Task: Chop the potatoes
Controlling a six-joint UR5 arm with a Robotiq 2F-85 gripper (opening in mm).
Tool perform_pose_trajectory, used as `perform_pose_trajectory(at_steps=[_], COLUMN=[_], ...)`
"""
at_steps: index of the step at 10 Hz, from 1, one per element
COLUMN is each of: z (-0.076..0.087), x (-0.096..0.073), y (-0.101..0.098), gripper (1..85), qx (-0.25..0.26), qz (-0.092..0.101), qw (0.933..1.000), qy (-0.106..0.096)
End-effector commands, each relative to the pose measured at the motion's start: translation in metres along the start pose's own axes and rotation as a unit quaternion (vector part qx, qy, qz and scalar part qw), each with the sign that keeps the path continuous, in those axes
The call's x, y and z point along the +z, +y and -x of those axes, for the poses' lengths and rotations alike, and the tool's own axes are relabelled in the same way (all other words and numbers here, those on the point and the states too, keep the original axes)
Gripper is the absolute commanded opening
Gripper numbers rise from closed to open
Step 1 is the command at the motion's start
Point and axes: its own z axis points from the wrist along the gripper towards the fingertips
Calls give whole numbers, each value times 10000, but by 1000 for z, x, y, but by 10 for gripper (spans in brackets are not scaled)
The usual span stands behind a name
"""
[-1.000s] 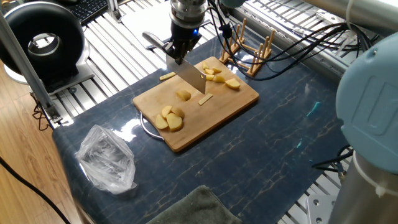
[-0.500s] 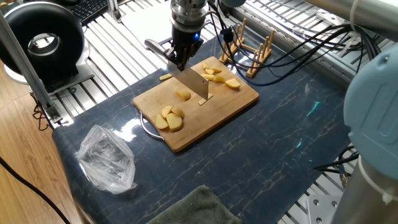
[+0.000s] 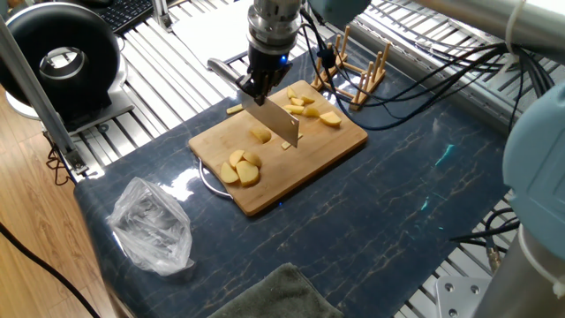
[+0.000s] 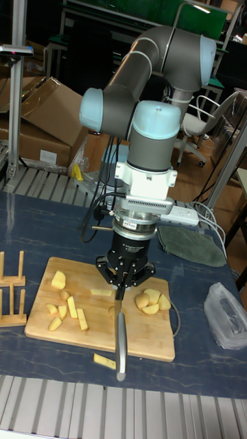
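Observation:
My gripper (image 3: 259,81) (image 4: 122,282) is shut on a knife (image 3: 277,124) whose handle (image 4: 121,343) sticks out past the board's edge. The blade hangs over the middle of the bamboo board (image 3: 265,193) (image 4: 96,333), its tip at a thin potato stick (image 3: 287,145). A small rounded potato piece (image 3: 260,135) lies just left of the blade. A heap of potato slices (image 3: 240,168) (image 4: 152,300) sits at one end and several wedges (image 3: 309,108) (image 4: 65,305) at the other. One stick (image 3: 235,109) (image 4: 104,360) lies off the board on the mat.
A wooden rack (image 3: 353,75) (image 4: 12,288) stands beside the board's wedge end. A crumpled plastic bag (image 3: 152,225) (image 4: 230,315) and a green cloth (image 3: 274,296) (image 4: 189,243) lie on the blue mat. A black round device (image 3: 57,57) stands off the table's left corner.
The gripper and knife have shifted a little to the right and down, so the blade's tip now covers part of the thin stick. The potato pieces have stayed where they were.

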Motion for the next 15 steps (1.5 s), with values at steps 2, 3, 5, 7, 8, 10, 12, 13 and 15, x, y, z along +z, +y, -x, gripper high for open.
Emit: perform_pose_trajectory(at_steps=[2,3,5,7,8,10,12,13,15], z=[0,0,0,1,1,0,-1,-2,-2], x=[9,10,11,11,12,12,13,13,13], y=[-3,-4,-4,-5,-5,-5,-3,-3,0], gripper=[10,10,10,10,10,10,10,10,10], qx=[-42,-48,-46,-40,-40,-17,31,61,220], qz=[121,128,135,127,127,128,137,138,208], qw=[9998,9997,9997,9997,9997,9997,9997,9997,9994], qy=[-168,-191,-199,-214,-214,-199,-191,-175,-160])
